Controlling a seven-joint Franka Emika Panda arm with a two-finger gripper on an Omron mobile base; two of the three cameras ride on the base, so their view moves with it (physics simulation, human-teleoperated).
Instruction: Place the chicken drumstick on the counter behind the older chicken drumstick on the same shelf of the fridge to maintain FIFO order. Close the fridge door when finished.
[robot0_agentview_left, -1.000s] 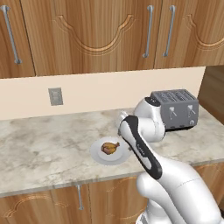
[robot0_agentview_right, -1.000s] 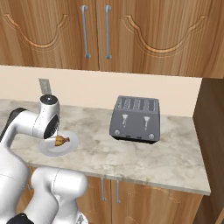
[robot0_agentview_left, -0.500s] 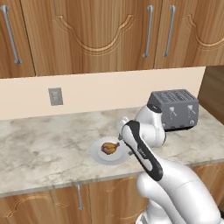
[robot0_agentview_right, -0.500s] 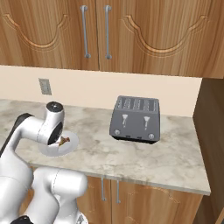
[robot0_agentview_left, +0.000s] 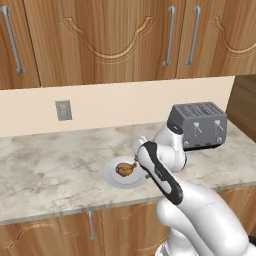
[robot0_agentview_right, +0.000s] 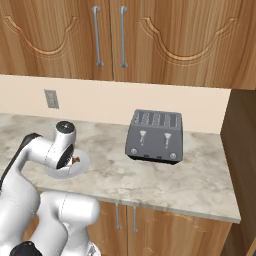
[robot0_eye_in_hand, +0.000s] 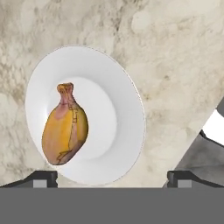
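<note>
A golden-brown chicken drumstick (robot0_agentview_left: 125, 169) (robot0_eye_in_hand: 65, 131) lies on a white plate (robot0_agentview_left: 112, 179) (robot0_eye_in_hand: 118, 109) on the marbled counter (robot0_agentview_left: 50, 170) (robot0_agentview_right: 200, 180). My gripper (robot0_agentview_left: 138, 163) (robot0_eye_in_hand: 111, 177) hangs just above the plate's right side and points down at it. It is open: the two fingertips (robot0_eye_in_hand: 43, 178) stand wide apart with nothing between them. In the hand view the drumstick sits left of centre, bone end up. From the right base view the hand (robot0_agentview_right: 67, 155) covers most of the drumstick. The fridge and its shelf are out of view.
A dark grey toaster (robot0_agentview_left: 197, 125) (robot0_agentview_right: 155, 136) stands on the counter to the right of the plate, close behind my arm. Wooden wall cabinets (robot0_agentview_left: 125, 40) hang above, and a wall outlet (robot0_agentview_left: 63, 110) sits at the back left.
My hand has sunk a little and edged left toward the plate. The drumstick and plate have stayed where they were.
</note>
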